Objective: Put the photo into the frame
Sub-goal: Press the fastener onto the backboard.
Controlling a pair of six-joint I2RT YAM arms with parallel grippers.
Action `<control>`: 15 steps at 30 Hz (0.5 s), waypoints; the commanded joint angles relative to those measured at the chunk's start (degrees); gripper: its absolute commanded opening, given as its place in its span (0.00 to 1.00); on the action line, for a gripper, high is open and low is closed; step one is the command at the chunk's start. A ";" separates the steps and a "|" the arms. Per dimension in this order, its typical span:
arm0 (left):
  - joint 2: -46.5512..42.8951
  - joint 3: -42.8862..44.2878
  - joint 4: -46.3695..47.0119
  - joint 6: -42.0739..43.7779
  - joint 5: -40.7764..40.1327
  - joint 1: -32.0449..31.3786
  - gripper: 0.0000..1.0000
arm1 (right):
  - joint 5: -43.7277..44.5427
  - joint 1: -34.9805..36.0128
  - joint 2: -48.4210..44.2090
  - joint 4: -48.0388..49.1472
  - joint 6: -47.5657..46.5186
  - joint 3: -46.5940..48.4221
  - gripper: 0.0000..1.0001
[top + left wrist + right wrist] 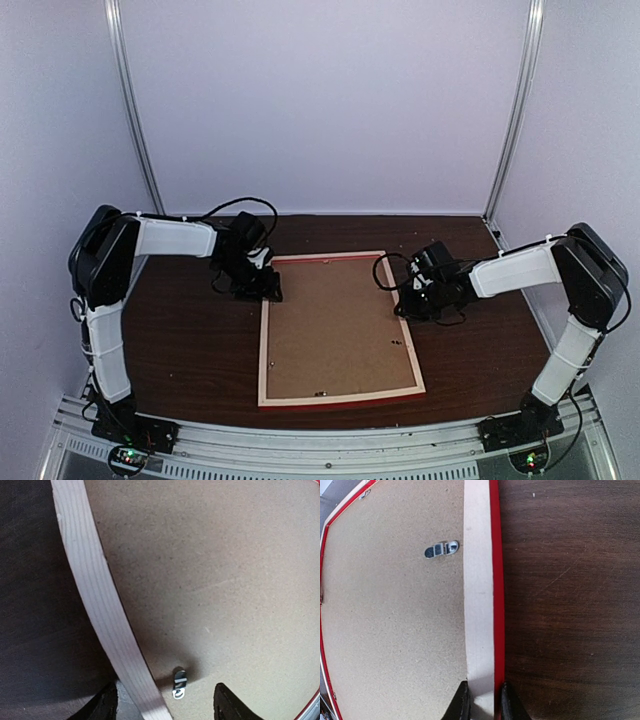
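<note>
The frame (264, 350) lies face down on the table, its pale wood back up and its red edge showing along the near side. A brown backing board (335, 325) fills it. The photo is hidden. My left gripper (262, 290) stands open at the frame's far left corner. In the left wrist view the left gripper (167, 700) straddles the pale strip (95, 590), with a small metal clip (179, 680) between its fingers. My right gripper (402, 305) is on the right side. In the right wrist view the right gripper (482, 700) is shut on the frame's strip (479, 590).
The dark wooden table (570, 605) runs bare to the right of the frame. A second metal clip (441, 549) sits on the board (395, 620) near the right strip. White walls and metal posts (135, 110) enclose the back.
</note>
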 commanded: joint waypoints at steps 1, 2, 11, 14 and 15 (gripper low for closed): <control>2.04 2.70 -1.21 2.49 -2.95 -0.52 0.65 | -3.41 1.08 3.70 -1.29 2.04 -1.31 0.04; 2.45 3.01 -1.47 2.73 -3.45 -0.61 0.64 | -3.52 1.05 3.74 -1.33 2.09 -1.20 0.04; 4.95 5.55 -4.07 4.59 -8.25 -1.89 0.54 | -3.59 1.06 3.97 -1.24 2.05 -1.24 0.04; 5.36 5.85 -4.95 5.03 -10.26 -2.73 0.51 | -3.70 1.12 4.15 -1.25 1.96 -1.09 0.04; 5.38 5.65 -4.97 4.86 -10.68 -2.74 0.49 | -3.75 1.07 4.20 -1.17 1.96 -1.05 0.04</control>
